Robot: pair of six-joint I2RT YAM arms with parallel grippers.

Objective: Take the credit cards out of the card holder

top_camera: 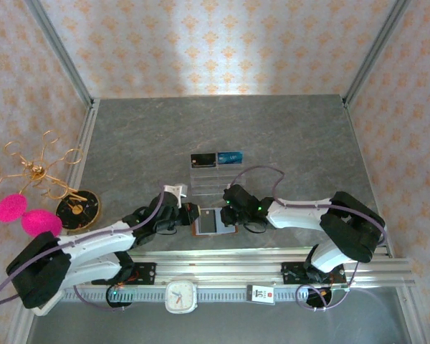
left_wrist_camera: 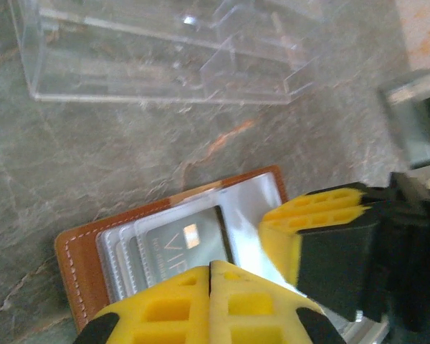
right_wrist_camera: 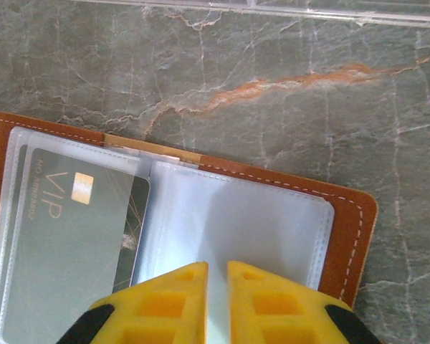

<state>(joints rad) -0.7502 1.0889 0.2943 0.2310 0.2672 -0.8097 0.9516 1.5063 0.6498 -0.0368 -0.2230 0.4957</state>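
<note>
The brown card holder (top_camera: pixel 213 223) lies open on the grey table between my two grippers. A grey credit card marked VIP (right_wrist_camera: pixel 72 236) sits in a clear sleeve on its left half (left_wrist_camera: pixel 179 244), with a darker card edge (right_wrist_camera: pixel 135 215) behind it. My left gripper (top_camera: pixel 192 215) is shut, its yellow tips (left_wrist_camera: pixel 210 264) over the near edge of that card's sleeve with nothing between them. My right gripper (top_camera: pixel 232 215) stands over the right half with only a narrow gap, its tips (right_wrist_camera: pixel 216 266) apart with nothing between them. Brown leather shows around the sleeves (left_wrist_camera: pixel 75 258) (right_wrist_camera: pixel 347 229).
A clear acrylic stand (top_camera: pixel 215 178) (left_wrist_camera: pixel 165 50) sits just beyond the wallet, holding a black card (top_camera: pixel 203 159) and a blue card (top_camera: pixel 230 158). At the left are a gold wire holder (top_camera: pixel 36 172), pink pompoms (top_camera: pixel 11 208) and a black disc (top_camera: pixel 77 208). A small clock (top_camera: pixel 180 296) lies on the near rail.
</note>
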